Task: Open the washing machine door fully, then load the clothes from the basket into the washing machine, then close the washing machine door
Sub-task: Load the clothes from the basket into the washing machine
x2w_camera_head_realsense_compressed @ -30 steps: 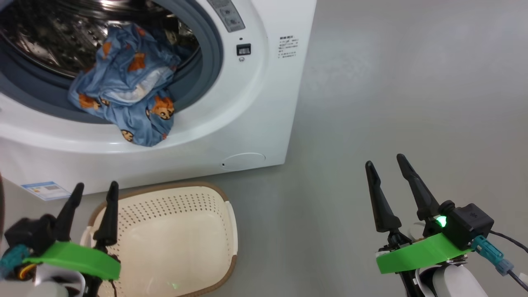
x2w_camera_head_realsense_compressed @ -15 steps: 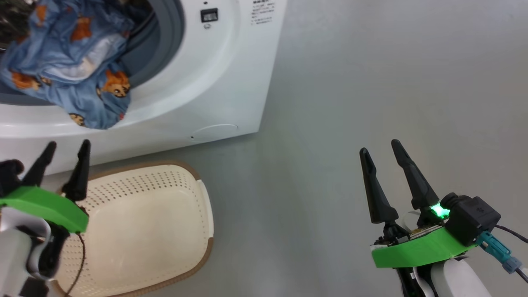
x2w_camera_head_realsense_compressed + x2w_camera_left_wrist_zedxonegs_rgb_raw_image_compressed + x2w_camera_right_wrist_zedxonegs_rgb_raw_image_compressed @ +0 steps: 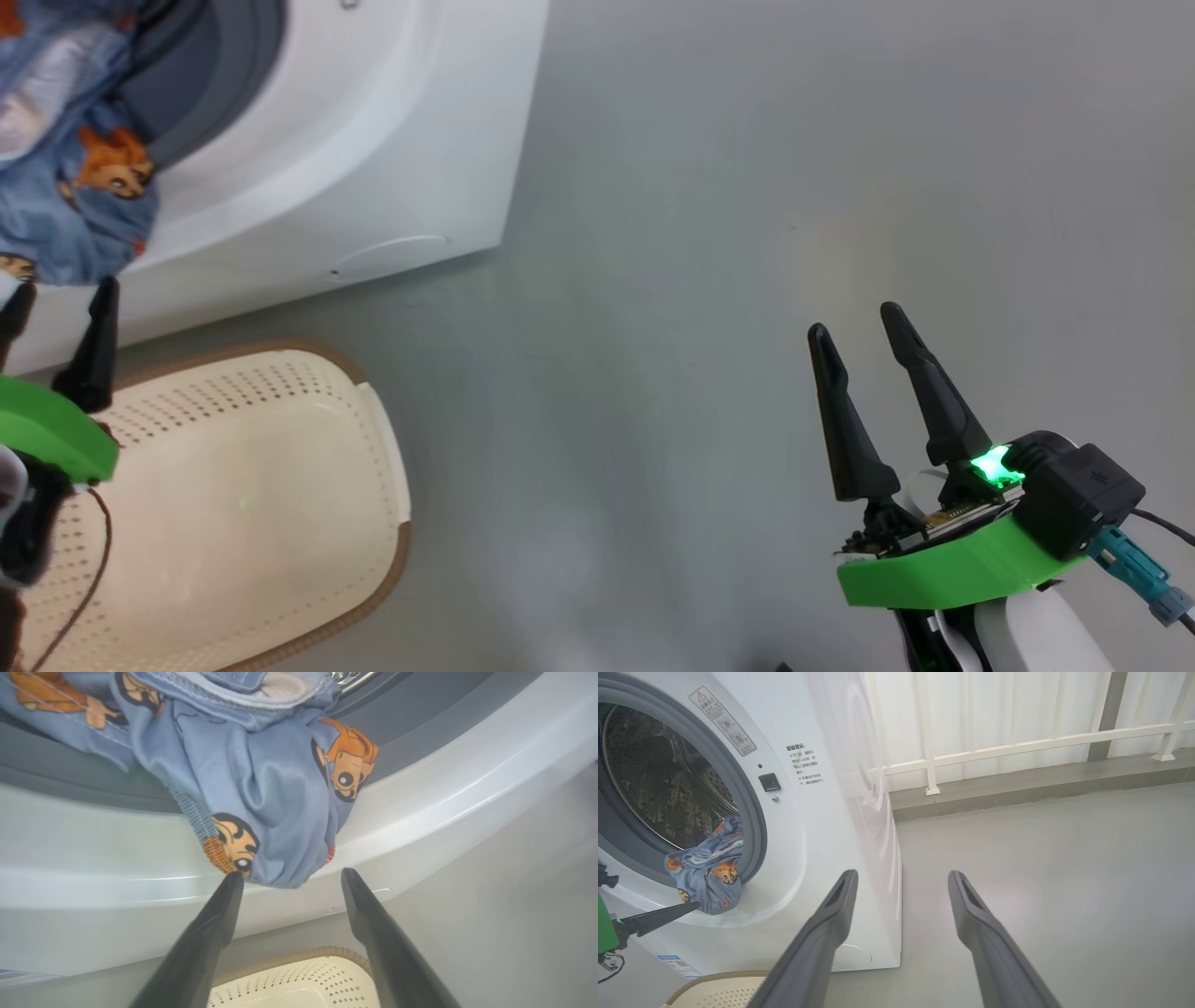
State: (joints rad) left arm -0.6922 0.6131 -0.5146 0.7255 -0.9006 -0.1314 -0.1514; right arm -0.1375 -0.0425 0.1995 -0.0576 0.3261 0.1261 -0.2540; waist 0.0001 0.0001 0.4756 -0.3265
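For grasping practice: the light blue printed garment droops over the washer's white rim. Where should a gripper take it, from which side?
Likely the hanging fold of the light blue printed garment, approached from below: it droops loose over the white washing machine rim, above the open left gripper.

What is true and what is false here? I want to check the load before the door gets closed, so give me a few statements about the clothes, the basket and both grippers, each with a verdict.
1. No clothes lie in the basket. True.
2. The clothes sit wholly inside the drum. False: a blue fold hangs out over the white front lip of the washing machine.
3. The left gripper is shut on the hanging fold. False: its jaws stand open, with the tips just below the fold, and it holds nothing.
4. The right gripper is open and holds nothing. True.
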